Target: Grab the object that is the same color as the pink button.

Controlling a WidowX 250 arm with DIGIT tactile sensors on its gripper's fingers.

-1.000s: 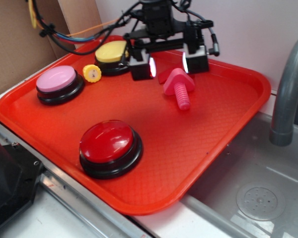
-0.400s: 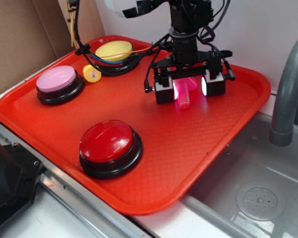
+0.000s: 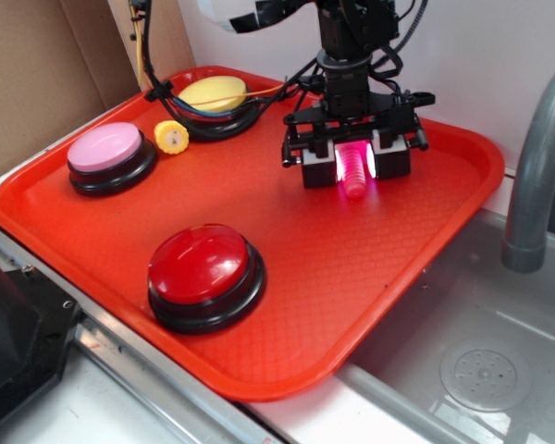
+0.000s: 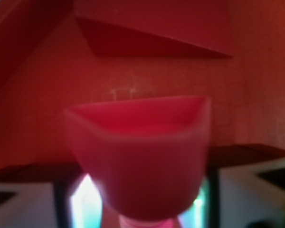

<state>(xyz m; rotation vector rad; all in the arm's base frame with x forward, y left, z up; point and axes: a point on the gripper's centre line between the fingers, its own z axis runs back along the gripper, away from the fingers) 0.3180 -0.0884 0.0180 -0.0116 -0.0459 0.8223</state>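
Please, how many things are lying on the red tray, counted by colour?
Pink: 2, round pink-topped push button and ribbed pink plastic toy bolt
Yellow: 2, yellow-topped button and small yellow gear-like disc
Red: 2, large red-topped button and red wedge
Total: 6

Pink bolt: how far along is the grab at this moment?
Done: the gripper is down over the pink bolt, picked to match the pink button. In hand: the fingers sit close on either side of the ribbed shaft; the wrist view shows the bolt's head filling the gap. Left: lifting it off the red tray, where it still seems to rest.
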